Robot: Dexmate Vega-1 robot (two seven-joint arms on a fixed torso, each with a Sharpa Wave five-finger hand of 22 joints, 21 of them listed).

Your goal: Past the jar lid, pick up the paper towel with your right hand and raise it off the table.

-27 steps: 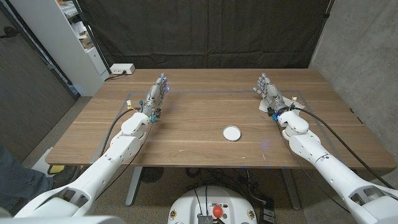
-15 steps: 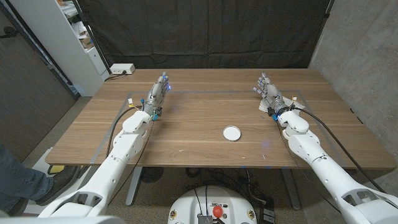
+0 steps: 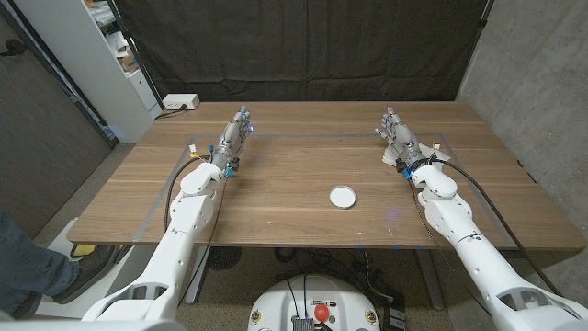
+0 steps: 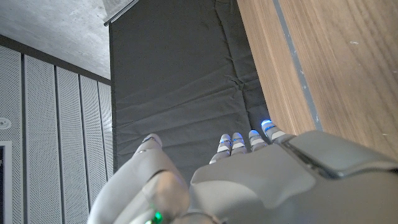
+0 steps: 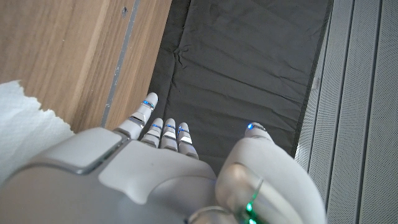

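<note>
The white jar lid (image 3: 342, 196) lies on the wooden table (image 3: 294, 175) toward the front middle. Past it, at the back right, my right hand (image 3: 397, 138) stands with fingers stretched out and apart, holding nothing. In the right wrist view a crumpled white paper towel (image 5: 22, 127) lies on the table right beside the back of that hand (image 5: 155, 180); whether they touch I cannot tell. My left hand (image 3: 234, 138) stands at the back left, fingers straight, holding nothing, and is also seen from behind (image 4: 249, 180) near the table's far edge.
A white power strip (image 3: 179, 102) sits at the back left corner. Thin tape lines (image 3: 303, 136) mark a rectangle on the tabletop. A white shelf (image 3: 83, 55) stands off the left side, and a black curtain (image 3: 303, 46) hangs behind. A person's leg (image 3: 28, 271) shows at the lower left.
My left arm's elbow has swung in toward the table. Both hands, the lid and the towel stay where they were.
</note>
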